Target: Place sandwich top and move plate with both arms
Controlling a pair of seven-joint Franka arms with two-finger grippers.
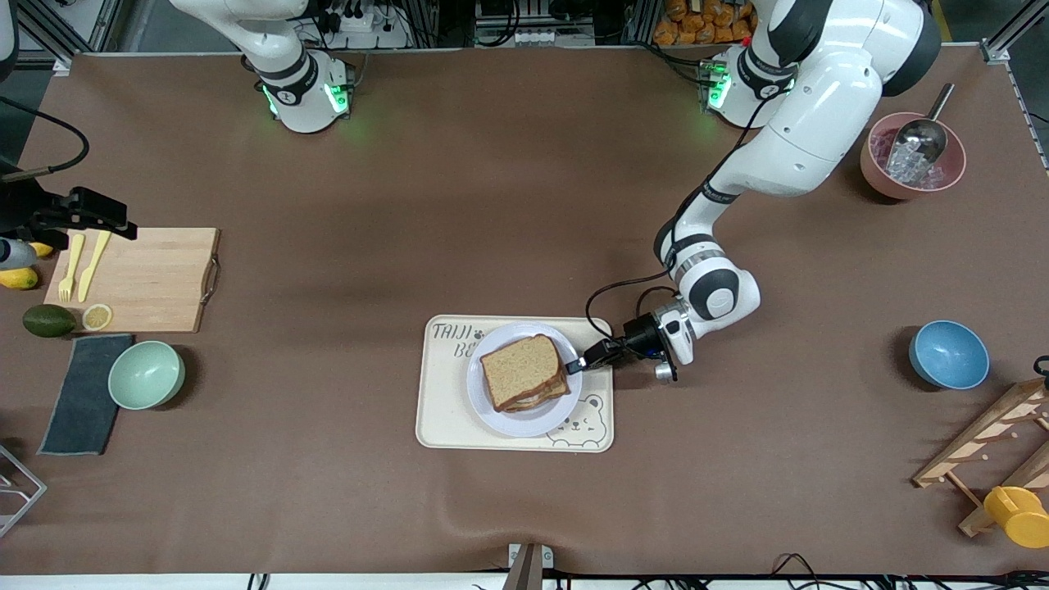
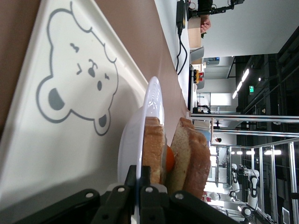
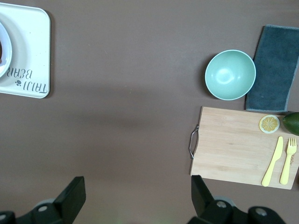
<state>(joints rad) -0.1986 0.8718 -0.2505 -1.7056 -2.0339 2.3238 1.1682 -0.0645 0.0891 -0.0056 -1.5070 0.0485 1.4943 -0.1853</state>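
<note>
brown sandwich top (image 1: 521,362) caps the stack on the plate (image 1: 524,418); left gripper (image 1: 578,363) pinches the plate's rim, ready to move it. right gripper (image 3: 135,198) waits, fingers apart.

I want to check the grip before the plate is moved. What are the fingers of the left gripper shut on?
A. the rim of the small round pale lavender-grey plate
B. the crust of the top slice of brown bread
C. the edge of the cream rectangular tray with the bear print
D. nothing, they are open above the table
A: in the left wrist view the left gripper is closed on the thin rim of the small round pale lavender-grey plate, beside the sandwich.
</note>
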